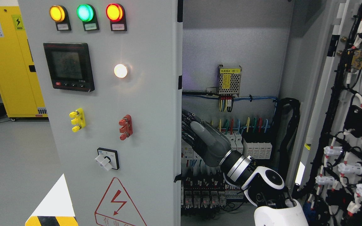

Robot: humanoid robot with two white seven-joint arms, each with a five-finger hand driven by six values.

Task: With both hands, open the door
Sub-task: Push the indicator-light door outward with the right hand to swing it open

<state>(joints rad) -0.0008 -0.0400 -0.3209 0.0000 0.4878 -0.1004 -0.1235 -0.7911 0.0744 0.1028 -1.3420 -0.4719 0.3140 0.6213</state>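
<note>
Cabinet interior (240,40): hand (196,131) behind door (143,125) edge

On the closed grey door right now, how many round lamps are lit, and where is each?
4: amber lamp, green lamp and red lamp in a row along the top; white lamp lower, right of the display.

Bright, even light fills the sharp picture. The white lamp (120,71) on the grey door (143,103) blooms with glare, and the cabinet interior (231,40) behind lies dimmer, in soft shadow.
</note>
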